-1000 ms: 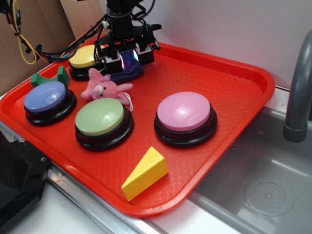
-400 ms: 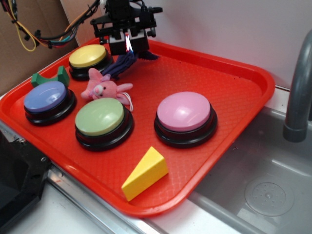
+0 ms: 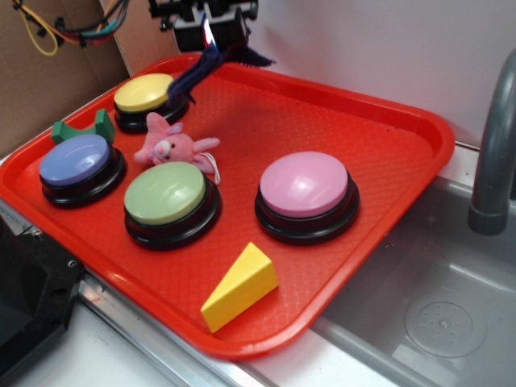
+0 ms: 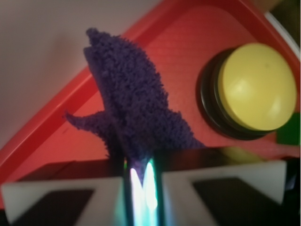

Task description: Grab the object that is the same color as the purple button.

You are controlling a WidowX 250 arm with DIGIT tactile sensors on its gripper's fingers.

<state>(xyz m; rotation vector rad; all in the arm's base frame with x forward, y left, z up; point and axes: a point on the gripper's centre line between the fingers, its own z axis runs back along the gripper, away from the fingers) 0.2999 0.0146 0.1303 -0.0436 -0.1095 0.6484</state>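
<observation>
The object, a dark purple knitted cloth [image 3: 201,68], hangs in the air over the back left of the red tray [image 3: 387,137], stretched down toward the yellow button [image 3: 143,92]. My gripper [image 3: 210,34] is shut on its top end near the upper edge of the exterior view. In the wrist view the cloth [image 4: 134,108] rises from between the closed jaws of my gripper [image 4: 142,181], with the yellow button [image 4: 256,87] to its right. The purple button [image 3: 76,160] sits at the tray's left side, well away from the gripper.
On the tray also stand a green button [image 3: 165,192] and a pink button [image 3: 305,183], with a pink plush toy [image 3: 171,143], a green curved block [image 3: 81,127] and a yellow wedge [image 3: 240,285]. A grey faucet [image 3: 492,161] rises over the sink [image 3: 435,306] at right.
My gripper has risen from the tray surface with the cloth clamped in it. The cloth has left the tray and now dangles, stretched out below the jaws.
</observation>
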